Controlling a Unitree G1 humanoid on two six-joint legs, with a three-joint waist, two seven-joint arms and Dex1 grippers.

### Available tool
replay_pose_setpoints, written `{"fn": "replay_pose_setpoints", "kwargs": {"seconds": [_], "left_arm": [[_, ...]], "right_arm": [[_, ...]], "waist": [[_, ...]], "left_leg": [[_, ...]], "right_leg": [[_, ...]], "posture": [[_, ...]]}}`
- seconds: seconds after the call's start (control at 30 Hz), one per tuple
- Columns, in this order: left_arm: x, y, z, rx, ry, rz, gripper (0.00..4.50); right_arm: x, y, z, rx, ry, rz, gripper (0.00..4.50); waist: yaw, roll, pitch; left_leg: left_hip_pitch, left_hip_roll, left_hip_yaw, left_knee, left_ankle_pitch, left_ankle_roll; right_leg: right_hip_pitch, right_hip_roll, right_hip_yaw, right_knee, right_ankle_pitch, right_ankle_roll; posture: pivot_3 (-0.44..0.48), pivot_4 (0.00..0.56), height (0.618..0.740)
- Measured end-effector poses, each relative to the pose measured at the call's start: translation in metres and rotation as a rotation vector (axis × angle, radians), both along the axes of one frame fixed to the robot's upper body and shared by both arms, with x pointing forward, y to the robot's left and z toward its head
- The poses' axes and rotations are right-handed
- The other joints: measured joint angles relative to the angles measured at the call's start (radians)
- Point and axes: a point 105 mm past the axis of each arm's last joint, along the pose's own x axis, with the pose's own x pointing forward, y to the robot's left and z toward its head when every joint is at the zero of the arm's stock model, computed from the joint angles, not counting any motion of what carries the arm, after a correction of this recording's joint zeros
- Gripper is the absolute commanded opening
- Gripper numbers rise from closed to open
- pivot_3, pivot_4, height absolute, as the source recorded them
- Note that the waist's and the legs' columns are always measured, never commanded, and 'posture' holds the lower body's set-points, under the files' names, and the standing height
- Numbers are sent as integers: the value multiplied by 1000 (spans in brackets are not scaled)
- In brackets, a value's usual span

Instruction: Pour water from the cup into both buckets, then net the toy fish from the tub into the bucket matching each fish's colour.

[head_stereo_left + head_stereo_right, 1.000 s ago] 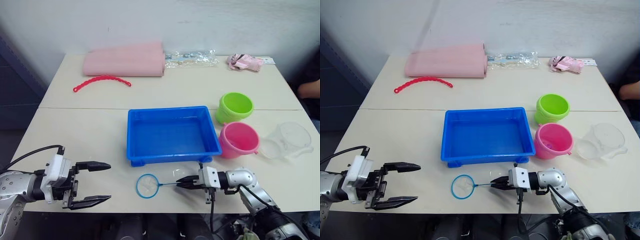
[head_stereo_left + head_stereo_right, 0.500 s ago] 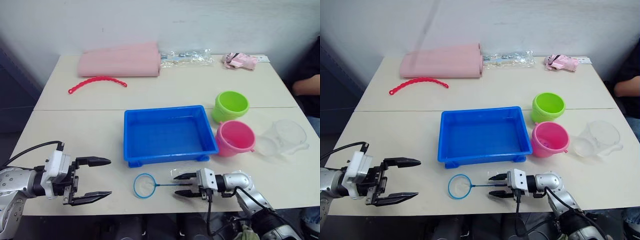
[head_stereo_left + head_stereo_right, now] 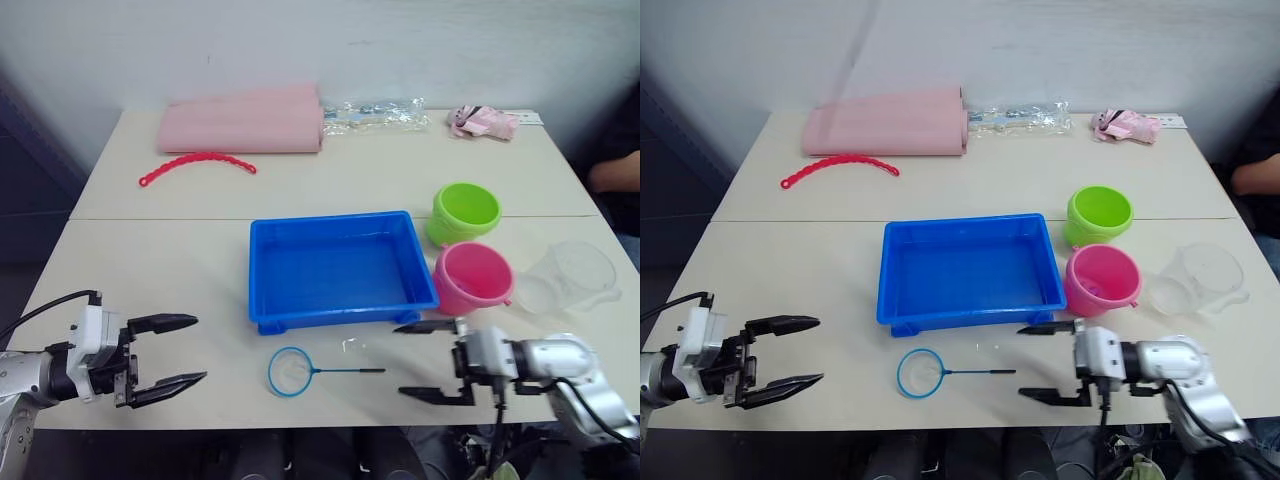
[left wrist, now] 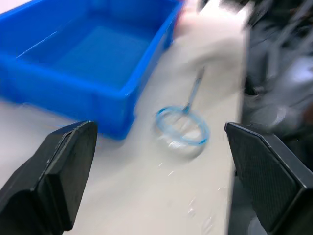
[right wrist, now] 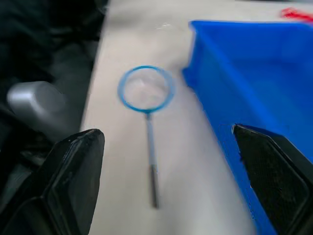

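Black-fingered right gripper — spread wide, empty, at table's near edge. Net lying flat at its 9 o'clock, handle end near, untouched. Blue tub at 11 o'clock; pink bucket at 12, green bucket behind; clear cup at 2. Left gripper — wide, empty, far left.

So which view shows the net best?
The right wrist view: the net lies whole on the table, hoop and handle, between the open right pincer's fingers. The eye views show it small; the left wrist view blurs it.
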Motion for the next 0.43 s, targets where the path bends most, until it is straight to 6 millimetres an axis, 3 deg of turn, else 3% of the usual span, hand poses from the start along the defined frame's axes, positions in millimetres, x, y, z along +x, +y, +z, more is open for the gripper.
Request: {"fn": "replay_pose_setpoints", "kwargs": {"seconds": [0.07, 0.13, 0.27, 0.43], "left_arm": [[-2, 22, -16, 74, 30, 126, 4500], [2, 31, -18, 80, -3, 187, 4500], [6, 47, -28, 110, -39, 256, 4500], [14, 56, -30, 137, -79, 308, 4500]], "right_arm": [[-9, -23, 25, -6, -61, -60, 4445], [-13, -49, 42, -54, -69, -153, 4445], [-8, -82, 52, -91, -78, -276, 4445], [-1, -102, 50, -103, -72, -356, 4445]], "waist": [[3, 0, 0], [5, -2, -1], [15, -3, -2], [20, -3, -2]], "left_leg": [[0, 0, 0, 0, -1, 1], [1, 1, 0, 1, -2, 2], [1, 1, 1, 1, -5, 7], [1, 0, 1, 0, -5, 7]], "right_leg": [[1, 0, 0, -1, 0, 0], [2, -1, 0, -1, 0, 0], [1, -2, 0, -1, 0, -1], [1, -2, 0, -1, 0, -1]], "posture": [[0, 150, 740], [0, 150, 740], [0, 150, 740], [0, 150, 740]]}}
